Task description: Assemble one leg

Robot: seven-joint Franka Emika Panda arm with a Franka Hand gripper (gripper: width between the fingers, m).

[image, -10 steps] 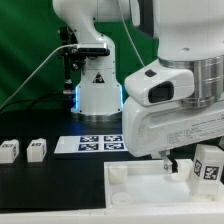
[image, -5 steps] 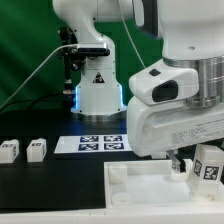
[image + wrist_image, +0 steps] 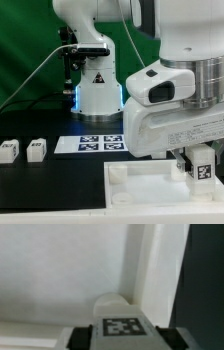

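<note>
My gripper [image 3: 196, 160] is shut on a leg [image 3: 201, 166], a small white post with a black-and-white tag on its face, at the exterior view's right. It holds the leg upright just over the near right corner of the large white panel [image 3: 145, 183]. In the wrist view the leg [image 3: 122, 317] stands between my dark fingers [image 3: 85, 338], its far end right at a corner of the panel [image 3: 60, 274]. Whether the leg touches the panel there I cannot tell.
Two more loose legs [image 3: 10, 151] [image 3: 38, 150] lie on the black table at the exterior view's left. The marker board [image 3: 90, 143] lies in front of the robot base [image 3: 98, 95]. The panel's raised rim [image 3: 158, 269] runs beside the dark table.
The gripper has closed on the leg over the panel's near right corner.
</note>
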